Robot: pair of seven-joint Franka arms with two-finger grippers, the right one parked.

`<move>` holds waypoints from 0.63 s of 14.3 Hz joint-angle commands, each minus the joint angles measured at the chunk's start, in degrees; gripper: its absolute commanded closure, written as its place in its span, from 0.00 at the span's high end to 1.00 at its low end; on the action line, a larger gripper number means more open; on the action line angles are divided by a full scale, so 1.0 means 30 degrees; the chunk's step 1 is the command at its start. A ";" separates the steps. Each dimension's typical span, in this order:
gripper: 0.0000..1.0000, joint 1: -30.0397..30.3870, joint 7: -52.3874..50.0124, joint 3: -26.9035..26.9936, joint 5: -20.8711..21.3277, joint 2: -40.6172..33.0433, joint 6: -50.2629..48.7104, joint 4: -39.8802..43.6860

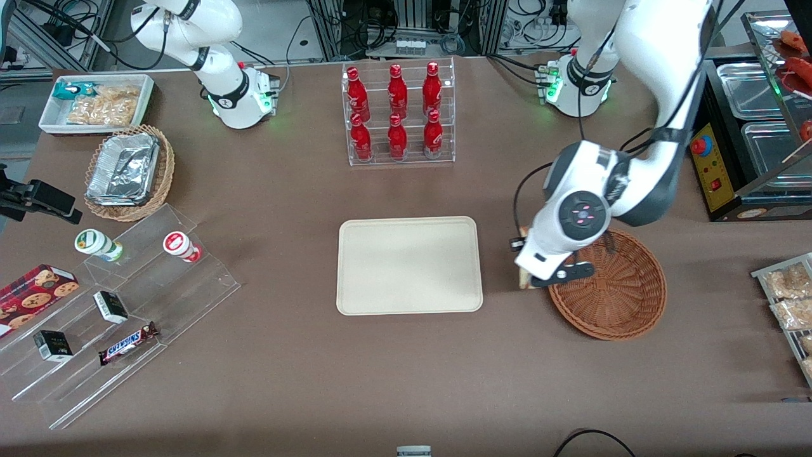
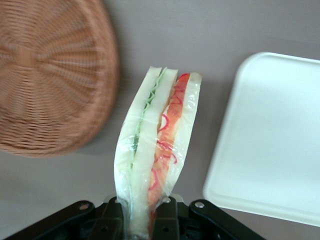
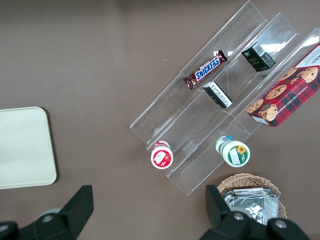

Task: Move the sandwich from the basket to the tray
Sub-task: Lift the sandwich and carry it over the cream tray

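Gripper (image 2: 142, 220) clamped on sandwich (image 2: 157, 150), clear of basket (image 1: 612, 289).
We still must carry it over tray (image 1: 409, 265), frame centre.

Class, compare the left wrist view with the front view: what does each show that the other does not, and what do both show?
Only the left wrist view shows the sandwich's red and green filling, and the gripper shut on its end. Only the front view shows the red bottles, the Snickers bar and the whole working arm, whose gripper is between tray and basket. Both show the tray, bare, and the basket, with nothing in it.
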 commanded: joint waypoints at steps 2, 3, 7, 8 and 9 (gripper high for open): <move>0.11 -0.2364 -0.2093 0.0091 -0.0548 0.2592 -0.0309 0.3341; 0.09 -0.3125 -0.2852 0.0091 -0.0608 0.3147 -0.0309 0.4042; 0.06 -0.5149 -0.5199 0.0091 -0.0609 0.5318 0.1470 0.5866; 0.06 -0.5531 -0.5609 0.0091 -0.0580 0.5582 0.2348 0.5866; 0.06 -0.5999 -0.6077 0.0120 -0.0492 0.5817 0.2879 0.5866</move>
